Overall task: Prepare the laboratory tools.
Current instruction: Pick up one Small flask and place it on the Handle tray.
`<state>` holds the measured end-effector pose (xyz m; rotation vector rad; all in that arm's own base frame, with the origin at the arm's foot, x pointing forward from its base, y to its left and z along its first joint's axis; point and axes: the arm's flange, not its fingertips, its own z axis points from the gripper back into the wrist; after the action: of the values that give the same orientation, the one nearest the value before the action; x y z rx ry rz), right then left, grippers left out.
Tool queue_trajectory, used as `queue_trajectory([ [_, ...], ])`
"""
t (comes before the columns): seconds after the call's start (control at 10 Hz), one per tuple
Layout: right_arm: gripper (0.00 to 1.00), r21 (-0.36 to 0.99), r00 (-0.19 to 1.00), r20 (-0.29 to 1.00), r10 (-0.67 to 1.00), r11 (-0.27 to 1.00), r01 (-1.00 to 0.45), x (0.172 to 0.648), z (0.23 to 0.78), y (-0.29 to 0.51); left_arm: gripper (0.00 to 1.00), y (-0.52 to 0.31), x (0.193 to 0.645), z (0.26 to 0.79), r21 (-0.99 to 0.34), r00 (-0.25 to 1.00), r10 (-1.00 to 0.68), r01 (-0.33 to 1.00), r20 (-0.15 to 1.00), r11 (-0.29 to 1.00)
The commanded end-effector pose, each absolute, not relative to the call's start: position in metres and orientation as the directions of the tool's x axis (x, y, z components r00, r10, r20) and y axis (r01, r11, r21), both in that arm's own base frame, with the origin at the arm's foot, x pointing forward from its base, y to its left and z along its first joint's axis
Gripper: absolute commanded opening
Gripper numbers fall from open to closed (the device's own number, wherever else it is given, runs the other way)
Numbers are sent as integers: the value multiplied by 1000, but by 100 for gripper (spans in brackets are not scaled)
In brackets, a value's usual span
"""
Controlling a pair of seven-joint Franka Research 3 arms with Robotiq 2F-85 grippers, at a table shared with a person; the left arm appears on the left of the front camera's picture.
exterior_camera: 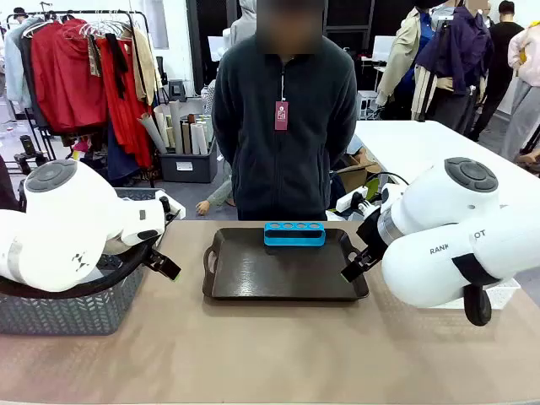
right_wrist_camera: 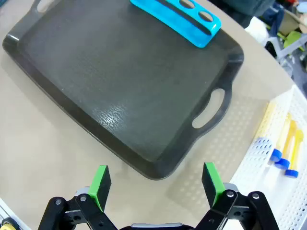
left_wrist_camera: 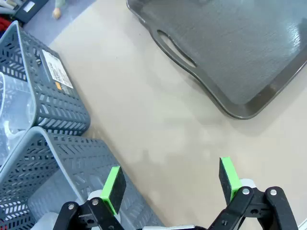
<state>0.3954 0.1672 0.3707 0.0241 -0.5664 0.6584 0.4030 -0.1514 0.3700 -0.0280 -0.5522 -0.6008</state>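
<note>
Left gripper [left_wrist_camera: 171, 178] and right gripper [right_wrist_camera: 156, 179] gaped wide, empty, flanking a dark tray [exterior_camera: 278, 277]; the blue four-hole rack [exterior_camera: 294, 234] stood at its far edge.

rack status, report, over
Left tool open, empty, by grey baskets. Right tool open, empty, near tray handle. Blue rack on tray, holes empty. Nothing blocking the rack.

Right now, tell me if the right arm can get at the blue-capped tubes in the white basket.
Probably yes. The right tool hangs open over the table beside the tray, and the tubes lie uncovered in the white mesh basket close by, with nothing between them.
</note>
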Motion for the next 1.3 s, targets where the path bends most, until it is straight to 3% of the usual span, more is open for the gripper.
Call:
queue_trajectory([
  [0.0,100,-154,646,505,572,796,-585,395,371,167,100,-151,403,370,132,685,-529,544,501,829],
  [1.2,100,-154,646,505,572,796,-585,395,371,167,100,-151,403,370,132,685,-529,544,501,829],
])
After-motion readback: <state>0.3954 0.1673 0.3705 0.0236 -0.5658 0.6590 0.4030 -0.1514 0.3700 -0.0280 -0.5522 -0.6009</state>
